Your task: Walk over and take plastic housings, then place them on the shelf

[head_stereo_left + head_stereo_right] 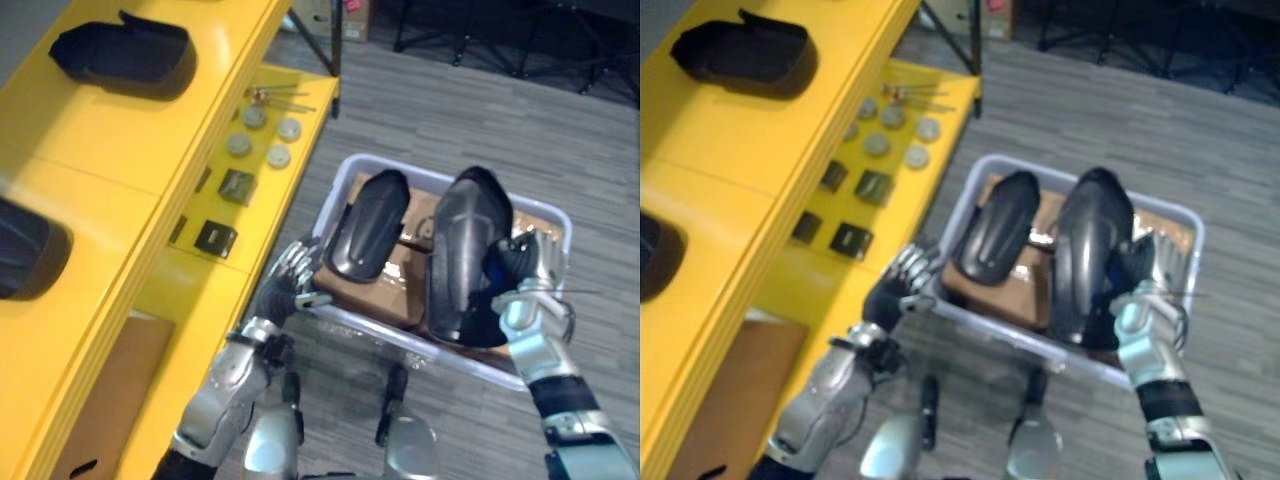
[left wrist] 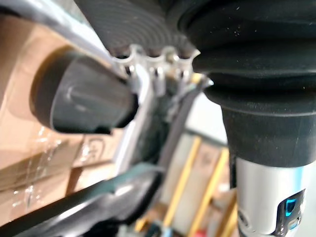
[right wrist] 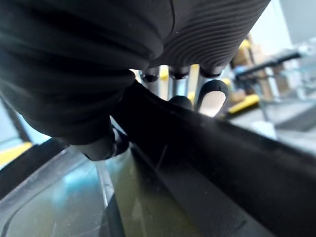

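Two black plastic housings are at a grey bin (image 1: 343,180) on the floor in front of me. The left housing (image 1: 368,225) lies on cardboard (image 1: 385,285) inside the bin. The right housing (image 1: 465,250) is tipped up on end, and my right hand (image 1: 525,290) is shut on its lower right edge. In the right wrist view its fingers (image 3: 210,94) curl over the housing's dark rim (image 3: 222,163). My left hand (image 1: 290,282) is at the bin's near left corner, fingers and thumb wide open. The left wrist view shows the lying housing (image 2: 84,96) just past that hand (image 2: 158,74).
A yellow shelf (image 1: 120,150) runs along my left. Two more black housings (image 1: 125,55) (image 1: 20,250) rest on its top. Its lower level holds round discs (image 1: 262,135), small black square parts (image 1: 215,238) and a cardboard sheet (image 1: 110,390). Grey floor lies beyond the bin.
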You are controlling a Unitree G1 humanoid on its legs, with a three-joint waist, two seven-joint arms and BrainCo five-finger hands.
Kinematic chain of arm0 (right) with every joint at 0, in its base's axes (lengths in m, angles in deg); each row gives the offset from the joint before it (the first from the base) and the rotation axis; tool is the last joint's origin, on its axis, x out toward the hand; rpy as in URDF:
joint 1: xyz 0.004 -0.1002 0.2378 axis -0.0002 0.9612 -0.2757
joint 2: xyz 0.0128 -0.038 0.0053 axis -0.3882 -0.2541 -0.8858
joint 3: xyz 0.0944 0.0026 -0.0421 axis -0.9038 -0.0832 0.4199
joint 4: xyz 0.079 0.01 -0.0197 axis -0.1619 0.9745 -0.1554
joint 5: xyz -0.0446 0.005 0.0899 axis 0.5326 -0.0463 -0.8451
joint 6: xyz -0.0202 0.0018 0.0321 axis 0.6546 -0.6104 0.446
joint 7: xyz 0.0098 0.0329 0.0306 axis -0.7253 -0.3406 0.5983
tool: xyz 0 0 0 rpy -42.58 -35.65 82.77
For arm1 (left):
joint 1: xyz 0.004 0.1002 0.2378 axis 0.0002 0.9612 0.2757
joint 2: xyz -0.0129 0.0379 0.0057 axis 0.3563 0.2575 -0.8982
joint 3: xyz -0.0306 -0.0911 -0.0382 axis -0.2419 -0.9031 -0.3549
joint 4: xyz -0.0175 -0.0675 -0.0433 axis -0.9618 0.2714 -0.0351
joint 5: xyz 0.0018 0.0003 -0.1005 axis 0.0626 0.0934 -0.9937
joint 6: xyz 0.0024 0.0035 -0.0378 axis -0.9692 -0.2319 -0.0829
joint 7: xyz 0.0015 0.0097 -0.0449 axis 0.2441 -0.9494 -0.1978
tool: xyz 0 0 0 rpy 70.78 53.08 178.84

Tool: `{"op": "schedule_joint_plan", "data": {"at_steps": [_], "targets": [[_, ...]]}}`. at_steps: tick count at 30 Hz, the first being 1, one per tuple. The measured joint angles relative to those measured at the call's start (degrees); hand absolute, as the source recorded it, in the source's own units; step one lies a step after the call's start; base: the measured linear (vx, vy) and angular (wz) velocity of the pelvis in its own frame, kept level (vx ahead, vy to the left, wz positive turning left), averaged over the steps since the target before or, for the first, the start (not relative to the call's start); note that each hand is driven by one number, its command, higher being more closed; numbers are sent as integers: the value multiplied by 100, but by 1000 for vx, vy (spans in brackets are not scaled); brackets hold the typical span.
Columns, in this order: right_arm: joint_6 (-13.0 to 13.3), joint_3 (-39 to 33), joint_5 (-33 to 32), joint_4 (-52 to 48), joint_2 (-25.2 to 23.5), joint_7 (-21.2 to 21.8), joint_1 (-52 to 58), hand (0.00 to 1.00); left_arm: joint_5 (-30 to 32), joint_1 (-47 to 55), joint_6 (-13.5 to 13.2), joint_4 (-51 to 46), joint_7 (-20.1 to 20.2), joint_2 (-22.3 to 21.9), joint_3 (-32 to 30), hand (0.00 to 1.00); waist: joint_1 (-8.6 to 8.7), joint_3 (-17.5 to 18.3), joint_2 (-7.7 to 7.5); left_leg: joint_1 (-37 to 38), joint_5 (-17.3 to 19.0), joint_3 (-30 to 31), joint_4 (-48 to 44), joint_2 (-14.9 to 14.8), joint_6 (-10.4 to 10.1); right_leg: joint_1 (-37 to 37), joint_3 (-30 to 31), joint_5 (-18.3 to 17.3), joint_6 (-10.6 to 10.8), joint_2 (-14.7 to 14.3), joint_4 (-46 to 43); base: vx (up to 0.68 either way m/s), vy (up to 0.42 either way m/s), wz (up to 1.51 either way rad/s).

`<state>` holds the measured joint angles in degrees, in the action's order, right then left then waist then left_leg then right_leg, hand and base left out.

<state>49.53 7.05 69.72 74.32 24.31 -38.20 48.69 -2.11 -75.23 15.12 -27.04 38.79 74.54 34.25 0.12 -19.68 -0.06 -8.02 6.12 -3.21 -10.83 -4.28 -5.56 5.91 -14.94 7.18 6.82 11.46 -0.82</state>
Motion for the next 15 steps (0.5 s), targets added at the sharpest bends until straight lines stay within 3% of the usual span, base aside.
{"op": "schedule_joint_plan", "data": {"at_steps": [3, 5, 15], "targets": [[254, 144, 37, -188, -21, -122, -14, 100, -261, -506, 473, 621, 18, 2, 286, 0, 64, 114, -88, 5, 73, -70, -123, -38, -3, -5, 99, 9, -12, -36, 13, 28, 3, -14], [470, 163, 126, -230, -21, -246, -68, 100, -353, -877, 647, 1231, -41, -30, 498, 0, 99, 118, -95, 15, 95, -125, -180, -56, 14, -13, 133, 58, -76, -51, 15, -22, 14, -13], [871, 385, 128, -316, -85, -400, -182, 100, 4, -1274, 704, 2348, -646, -123, 584, 0, 183, 137, -124, 20, 230, -218, -379, -148, -4, -95, 252, 54, -101, -161, 38, -44, 1, -7]]}}
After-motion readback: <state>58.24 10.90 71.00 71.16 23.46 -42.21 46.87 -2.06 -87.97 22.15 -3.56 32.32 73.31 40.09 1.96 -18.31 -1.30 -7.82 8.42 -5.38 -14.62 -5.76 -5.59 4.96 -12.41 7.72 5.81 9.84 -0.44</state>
